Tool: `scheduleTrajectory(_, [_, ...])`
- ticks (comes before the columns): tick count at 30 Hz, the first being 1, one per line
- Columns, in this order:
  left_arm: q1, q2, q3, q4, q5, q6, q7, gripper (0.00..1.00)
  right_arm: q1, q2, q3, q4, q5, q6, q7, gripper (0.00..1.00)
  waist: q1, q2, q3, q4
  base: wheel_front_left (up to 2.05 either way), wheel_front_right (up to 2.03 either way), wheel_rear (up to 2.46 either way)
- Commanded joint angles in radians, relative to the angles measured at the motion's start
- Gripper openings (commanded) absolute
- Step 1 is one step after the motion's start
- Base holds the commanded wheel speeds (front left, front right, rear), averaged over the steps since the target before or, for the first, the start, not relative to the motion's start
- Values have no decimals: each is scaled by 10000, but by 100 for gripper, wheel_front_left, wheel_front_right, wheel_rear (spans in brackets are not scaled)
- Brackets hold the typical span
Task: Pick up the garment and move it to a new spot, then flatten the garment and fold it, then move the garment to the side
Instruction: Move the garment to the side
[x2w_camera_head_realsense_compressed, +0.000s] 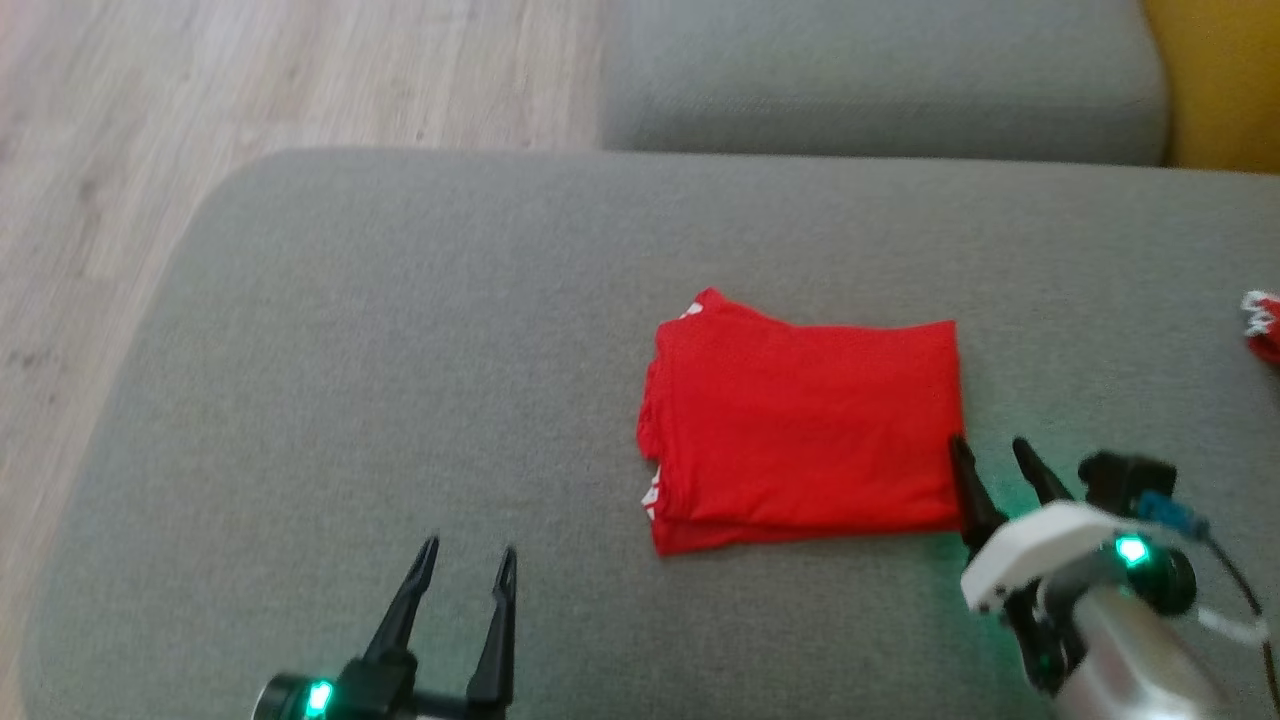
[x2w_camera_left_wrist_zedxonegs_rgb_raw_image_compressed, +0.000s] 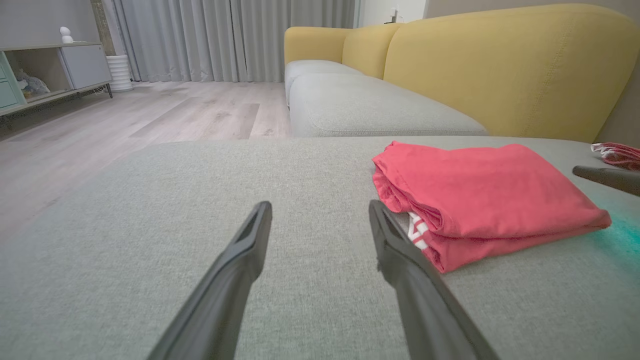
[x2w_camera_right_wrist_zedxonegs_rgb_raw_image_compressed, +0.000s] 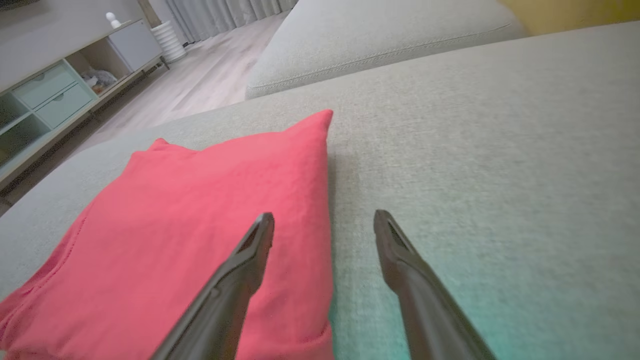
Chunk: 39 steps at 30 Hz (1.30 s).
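The left tool (x2w_camera_head_realsense_compressed: 470, 548) hangs over the grey sofa seat (x2w_camera_head_realsense_compressed: 350, 380), fingers spread wide, holding nothing. The right tool (x2w_camera_head_realsense_compressed: 990, 445), equally wide and empty, straddles the near right edge of the folded red garment (x2w_camera_head_realsense_compressed: 805, 430), which lies flat mid-seat. Beyond lie a second cushion (x2w_camera_head_realsense_compressed: 880, 80) and wooden floor (x2w_camera_head_realsense_compressed: 200, 100).

Grey cushion (x2w_camera_head_realsense_compressed: 400, 350): folded red garment (x2w_camera_head_realsense_compressed: 800, 430), red-white cloth (x2w_camera_head_realsense_compressed: 1262, 325).
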Motion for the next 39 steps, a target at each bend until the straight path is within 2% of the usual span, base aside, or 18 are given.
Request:
scheduleTrajectory(1, [-673,-65,128,-419,120,53,-67,100,-770,-213,410,125,355,67,90,100,-2,0,327,221,0,0,0])
scheduleTrajectory(6, [-969,-65,-110,-505,48,133,-67,100,-1490,-425,884,1038,1243,67,372,100,-2,0,677,481,0,0,0])
scheduleTrajectory(7, [-995,-65,-136,-495,26,153,-67,100,-1552,-471,989,1186,1406,67,419,96,-2,0,705,517,0,0,0])
scheduleTrajectory(8, [-1015,-66,-152,-485,4,178,-67,100,-1594,-497,1093,1291,1590,67,442,84,-2,0,728,547,0,0,0])
scheduleTrajectory(9, [-1032,-66,-161,-480,-18,203,-67,100,-1619,-515,1213,1361,1785,67,472,44,-2,0,744,566,0,0,0])
scheduleTrajectory(11, [-1057,-66,-168,-479,-53,239,-67,100,-1632,-549,1489,1364,2200,67,510,0,-2,0,770,576,0,0,0])
scheduleTrajectory(15, [-1062,-66,-146,-492,-113,301,-67,100,-1669,-719,1883,1160,2779,67,376,0,-2,0,782,482,0,0,0])
scheduleTrajectory(20, [-1093,-66,-151,-535,-172,340,-67,100,-2009,-1307,2410,980,3297,67,71,0,-2,0,836,152,0,0,0])
scheduleTrajectory(30, [-1369,-66,-160,-644,-140,345,-67,100,-3337,-3679,2946,1189,3507,67,141,0,-2,0,1484,-691,0,0,0])
scheduleTrajectory(39, [-1864,-66,-377,-787,-182,408,-67,100,-4333,-5906,2980,1140,3282,67,494,0,-2,0,2305,-1002,0,0,0])
